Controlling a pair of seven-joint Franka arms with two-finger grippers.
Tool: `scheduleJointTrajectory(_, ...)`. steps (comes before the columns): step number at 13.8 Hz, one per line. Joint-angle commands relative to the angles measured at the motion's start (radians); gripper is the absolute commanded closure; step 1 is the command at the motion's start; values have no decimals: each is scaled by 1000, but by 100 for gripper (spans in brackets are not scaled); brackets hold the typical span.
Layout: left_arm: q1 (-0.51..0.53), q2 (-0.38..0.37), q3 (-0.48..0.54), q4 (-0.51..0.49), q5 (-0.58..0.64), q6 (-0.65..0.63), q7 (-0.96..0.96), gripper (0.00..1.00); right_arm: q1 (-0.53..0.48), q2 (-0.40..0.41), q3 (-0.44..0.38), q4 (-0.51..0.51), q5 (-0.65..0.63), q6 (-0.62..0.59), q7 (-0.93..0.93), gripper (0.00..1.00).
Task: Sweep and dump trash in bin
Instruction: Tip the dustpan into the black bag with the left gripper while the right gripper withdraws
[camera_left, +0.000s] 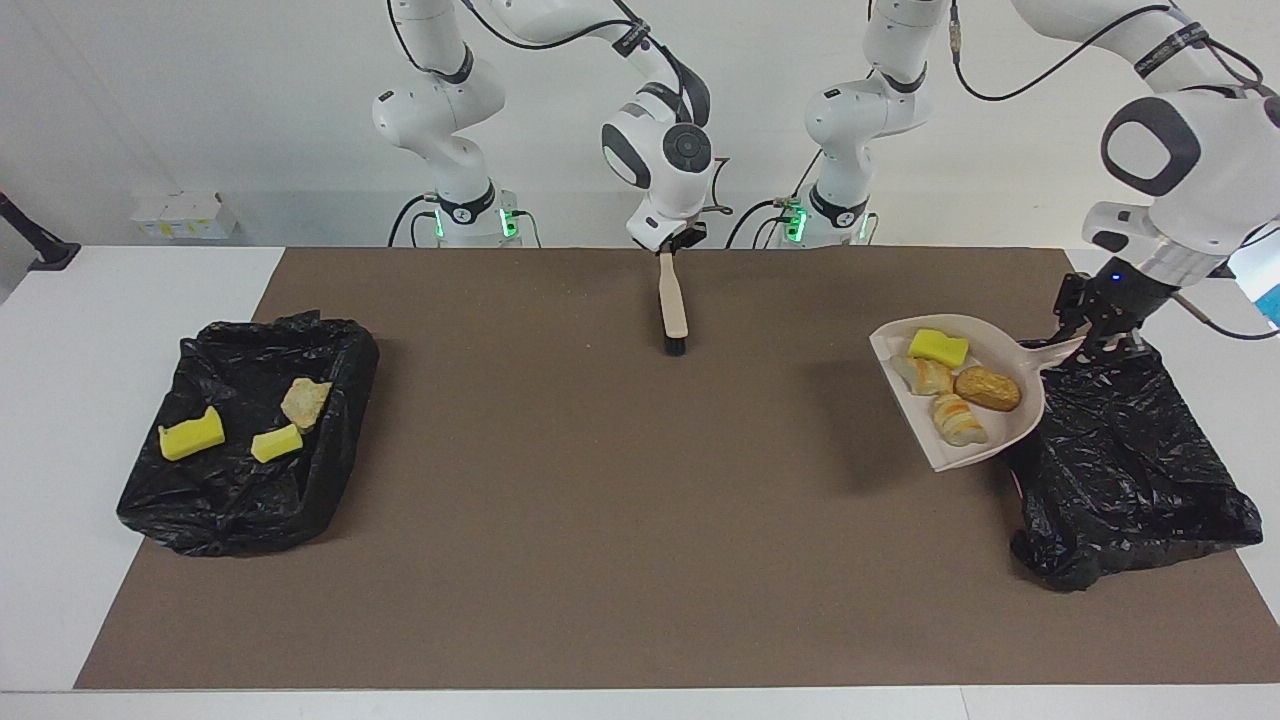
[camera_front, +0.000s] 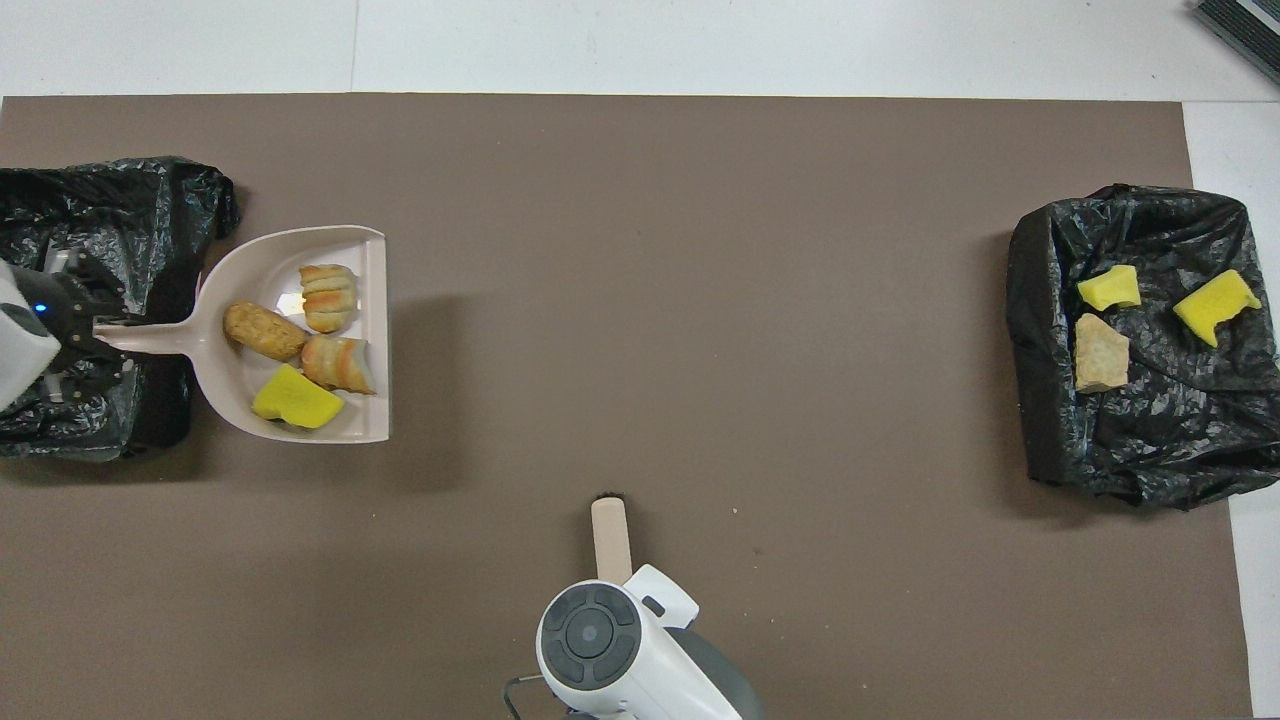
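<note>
3 yellow sponge chunks (camera_left: 938, 346), 4 bread pieces (camera_left: 987, 388), 2 black-lined bins (camera_left: 250, 430), 1 dustpan (camera_left: 985, 452), 1 brush (camera_left: 674, 305).
</note>
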Motion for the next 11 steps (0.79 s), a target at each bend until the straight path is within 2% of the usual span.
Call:
scheduleJointTrajectory(1, 107, 108, -14, 194, -14, -77, 130, 100, -21, 29, 1, 83, 10, -56, 14, 0)
scheduleJointTrajectory(3, 160, 138, -14, 243, 68, -16, 230, 100, -52, 29, -3, 154, -2, -81, 9, 0)
scheduleJointTrajectory(5, 188, 149, -14, 256, 110, 62, 249, 100, -107, 29, -3, 234, -13, -139, -6, 0)
scheduleJointTrajectory(9, 187, 153, -3, 256, 202, 112, 238, 100, -213, 33, -3, 402, -62, -295, -156, 0)
scheduleJointTrajectory(11, 168, 156, -6, 251, 332, 157, 200, 100, -271, 35, -3, 453, -92, -329, -211, 0)
